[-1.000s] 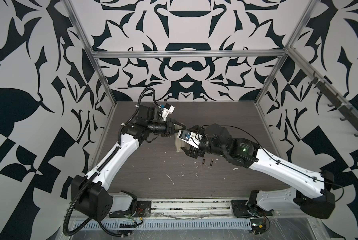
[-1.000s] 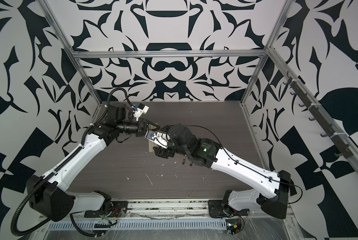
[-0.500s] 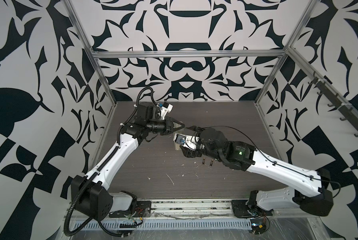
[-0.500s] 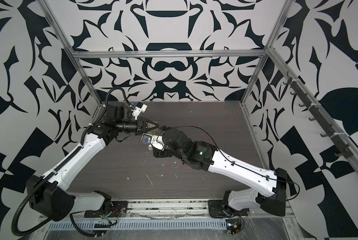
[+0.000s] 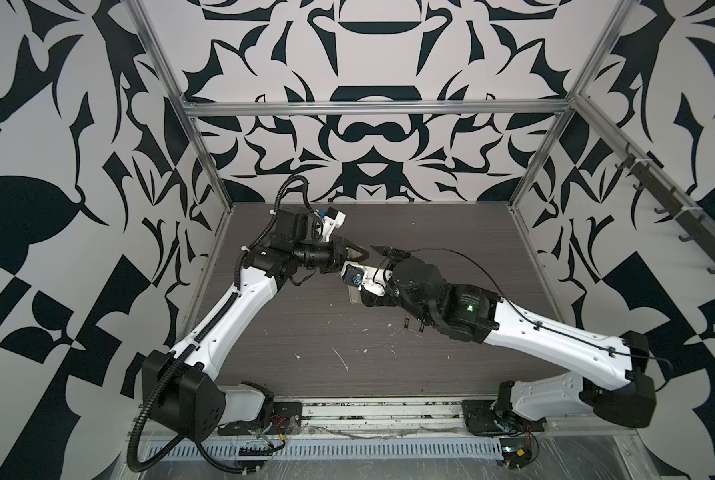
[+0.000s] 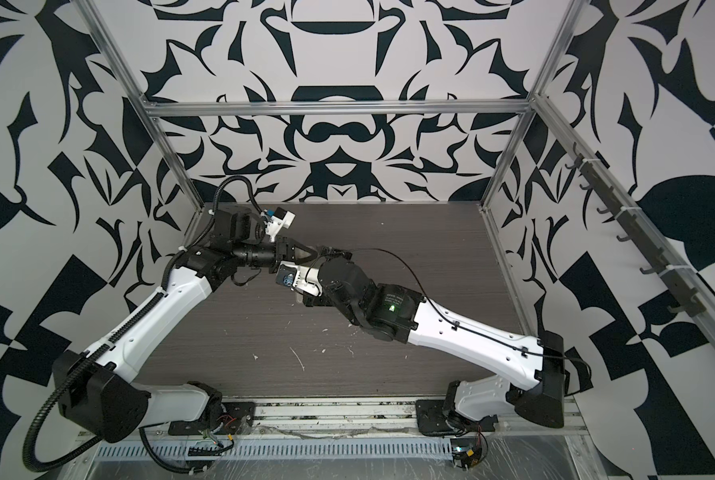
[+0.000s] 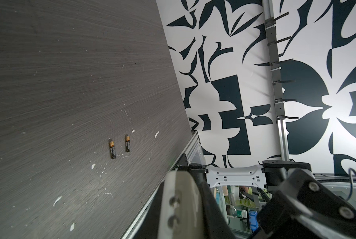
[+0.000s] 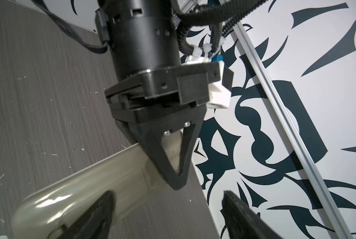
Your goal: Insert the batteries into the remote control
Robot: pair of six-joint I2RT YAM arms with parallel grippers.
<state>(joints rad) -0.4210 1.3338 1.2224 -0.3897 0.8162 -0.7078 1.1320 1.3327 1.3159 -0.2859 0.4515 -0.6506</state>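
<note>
Since both batteries (image 7: pixel 112 149) lie loose on the counter (image 5: pixel 451 374) and neither sits in the remote control (image 8: pixel 80 190), I judge the loading barely begun: each cell has yet to be picked up, turned the right way and seated.

My left gripper (image 8: pixel 177 184) is closed on the remote control, which it holds between its jaws. In the right wrist view its tip overlaps the far end of the remote control.

The remote control is held up over the middle of the counter, in a top view (image 5: pixel 353 296) only a pale sliver under my right wrist. It shows me a smooth, glossy, cream-coloured face with a rounded near end, so I take it to be held back-up, with no buttons or screen in sight. A faint seam crosses it near the far end. That may be the edge of the battery cover, but I cannot make out an open recess.

My right gripper (image 8: pixel 167 194) is spread wide. One finger overlaps the remote control's near end, the other stands clear of it against the wall pattern, and it holds nothing that I can see.

Further right, toward the front edge, the batteries lie side by side, nearly parallel and a little apart. They are slim dark cylinders, each with a copper band at one end, and both bands point the same way.
</note>
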